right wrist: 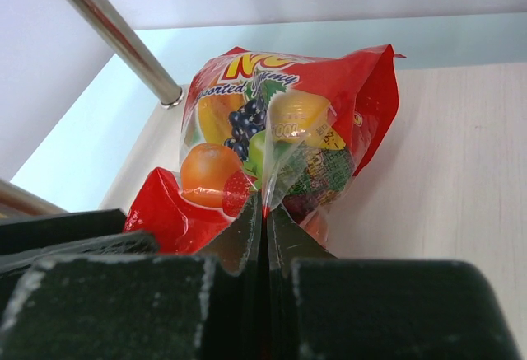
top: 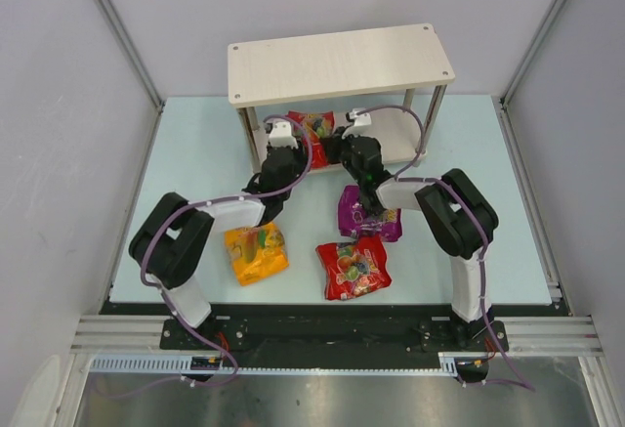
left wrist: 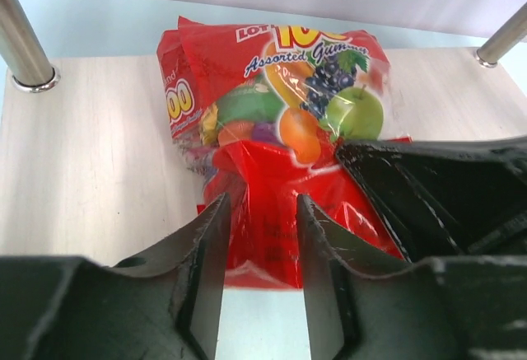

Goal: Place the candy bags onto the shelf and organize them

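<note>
Red gummy bag (left wrist: pixel 280 88) on the shelf's (top: pixel 342 61) lower board (left wrist: pixel 90 154).
Right jaws pinch its near edge; left jaws stand spread over that edge, just beside them.

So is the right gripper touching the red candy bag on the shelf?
Touching. The right wrist view shows the right gripper shut on the near edge of the red candy bag.

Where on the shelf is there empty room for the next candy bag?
The whole top board is bare. On the lower board, bare wood lies right of the red bag. It is crowded around that bag, where the left pincer and right pincer meet.
</note>
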Robot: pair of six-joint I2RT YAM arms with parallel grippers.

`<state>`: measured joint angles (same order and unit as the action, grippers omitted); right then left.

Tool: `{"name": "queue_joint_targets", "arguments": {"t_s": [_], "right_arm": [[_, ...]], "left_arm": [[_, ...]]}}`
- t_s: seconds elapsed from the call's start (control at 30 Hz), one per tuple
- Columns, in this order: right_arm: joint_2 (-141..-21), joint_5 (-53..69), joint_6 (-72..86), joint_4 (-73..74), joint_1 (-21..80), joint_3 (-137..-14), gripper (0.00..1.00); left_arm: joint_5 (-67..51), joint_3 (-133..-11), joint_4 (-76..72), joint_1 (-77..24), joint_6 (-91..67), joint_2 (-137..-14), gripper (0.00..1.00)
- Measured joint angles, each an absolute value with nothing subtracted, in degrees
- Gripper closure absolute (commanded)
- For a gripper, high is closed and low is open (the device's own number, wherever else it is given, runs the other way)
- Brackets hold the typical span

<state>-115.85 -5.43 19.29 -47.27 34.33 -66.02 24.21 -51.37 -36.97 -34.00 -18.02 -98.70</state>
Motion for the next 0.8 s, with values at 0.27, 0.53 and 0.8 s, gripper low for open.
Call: {"name": "queue_joint_targets", "arguments": {"t_s": [0.27, 0.53, 0.8], "right_arm": [[-116.7, -4.2, 19.5, -47.8, 33.6, -66.6, 1.00], [-117.2, -2.3, 19.4, -47.8, 33.4, -67.1, 1.00], [-117.8, -1.7, 19.4, -47.1, 33.7, -68.4, 1.00]], "left_arm": [[24.2, -45.9, -36.4, -34.3, -20.0, -90.7, 0.47], [25.4, -40.1, -35.6, -38.9, -21.0, -81.1, 0.45], [29.2, -34.5, -32.4, -41.1, -21.2, -67.9, 0.42]]}}
